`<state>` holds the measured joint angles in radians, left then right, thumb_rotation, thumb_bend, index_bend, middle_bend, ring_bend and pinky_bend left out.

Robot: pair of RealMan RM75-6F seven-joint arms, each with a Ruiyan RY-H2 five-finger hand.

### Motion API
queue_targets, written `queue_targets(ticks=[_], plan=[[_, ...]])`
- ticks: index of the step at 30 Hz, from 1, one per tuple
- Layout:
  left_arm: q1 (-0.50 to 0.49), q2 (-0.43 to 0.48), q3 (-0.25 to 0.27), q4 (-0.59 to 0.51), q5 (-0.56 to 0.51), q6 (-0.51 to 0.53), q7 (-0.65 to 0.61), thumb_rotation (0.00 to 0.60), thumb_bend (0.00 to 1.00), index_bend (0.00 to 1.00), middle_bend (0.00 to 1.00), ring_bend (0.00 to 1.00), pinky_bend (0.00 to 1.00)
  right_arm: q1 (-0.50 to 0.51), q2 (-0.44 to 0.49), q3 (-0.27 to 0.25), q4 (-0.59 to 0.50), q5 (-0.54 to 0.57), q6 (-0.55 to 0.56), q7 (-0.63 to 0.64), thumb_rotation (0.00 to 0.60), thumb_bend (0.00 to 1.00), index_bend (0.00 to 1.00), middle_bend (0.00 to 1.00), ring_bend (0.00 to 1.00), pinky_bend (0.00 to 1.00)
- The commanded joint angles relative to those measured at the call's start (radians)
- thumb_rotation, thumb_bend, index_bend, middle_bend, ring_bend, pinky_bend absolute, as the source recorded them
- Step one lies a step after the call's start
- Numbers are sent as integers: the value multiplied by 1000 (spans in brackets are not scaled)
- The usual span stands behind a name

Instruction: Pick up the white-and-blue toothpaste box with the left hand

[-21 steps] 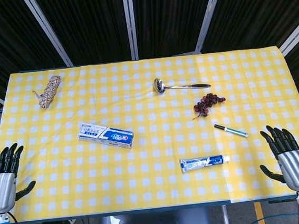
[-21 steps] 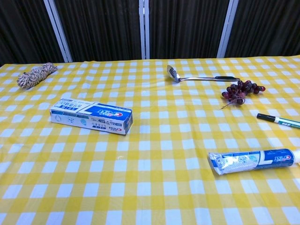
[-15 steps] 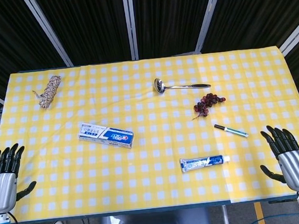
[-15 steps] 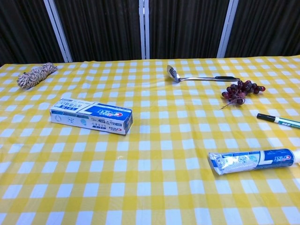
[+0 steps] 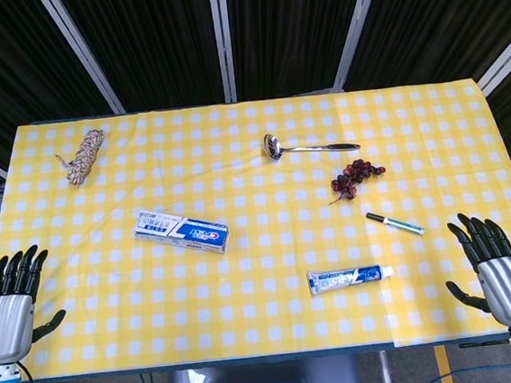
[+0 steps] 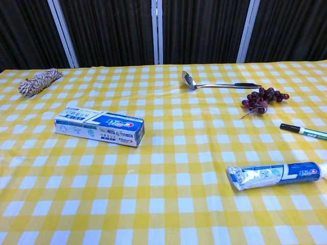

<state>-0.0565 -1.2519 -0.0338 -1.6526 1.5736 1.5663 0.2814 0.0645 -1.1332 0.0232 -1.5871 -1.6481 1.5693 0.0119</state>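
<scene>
What moved: left hand (image 5: 8, 308) has slid a bit lower and a tiny bit toward the table since the earlier frame; nothing on the table has moved.
Left hand: fingers spread apart, holding nothing, at the near left corner of the table (image 5: 430, 120).
Right hand (image 5: 497, 270): fingers spread too, holding nothing, at the near right corner.
Toothpaste box (image 5: 181, 231): white and blue, lying flat on the yellow checked cloth, left of the middle, a little slanted, well apart from the left hand.
How the box will feel: most likely light and stiff, made of thin card, so a hard squeeze could dent it. The sides look smooth and may be a bit slippery.
Where to hold it: around the middle, across the narrow way, thumb on one long side and fingers on the other.
Other things: a bundle of rope (image 5: 83, 156) at the far left, a spoon (image 5: 307, 147), a bunch of grapes (image 5: 355, 176), a pen (image 5: 394, 223) and a toothpaste tube (image 5: 349, 278) on the right half.
Hard to see: the chest view shows no hands, so I can only judge them from above.
Task so far: not started; the box is untouched.
</scene>
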Motion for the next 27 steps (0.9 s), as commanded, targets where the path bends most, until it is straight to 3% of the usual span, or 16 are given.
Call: queue_targets(ticks=[1,9,17,21,27], plan=[[-3,1,2,-3,4,-3,3,600,0,0,0,0,0,-1,1,-1,-1,-1,1,3,600,117,36,0,0,0],[-60,5,-44,-23,-1,-49,29,600,13,36,0,0,35,2,10,0,-1,6,-8,36,600,117,37,0,0,0],[-248,40,-116,-106,-79,-329,159,600,14,96,0,1,104,9,17,4,12,12,-16,87,600,117,51,0,0,0],[-354,48,-157,-140,-171,-497,166,600,14,114,0,16,121,13,21,4,19,8,-16,112,600,117,59,0,0,0],[-488,33,-206,-139,-302,-661,247,600,15,108,0,31,135,17,28,9,29,25,-28,150,600,116,64,0,0,0]])
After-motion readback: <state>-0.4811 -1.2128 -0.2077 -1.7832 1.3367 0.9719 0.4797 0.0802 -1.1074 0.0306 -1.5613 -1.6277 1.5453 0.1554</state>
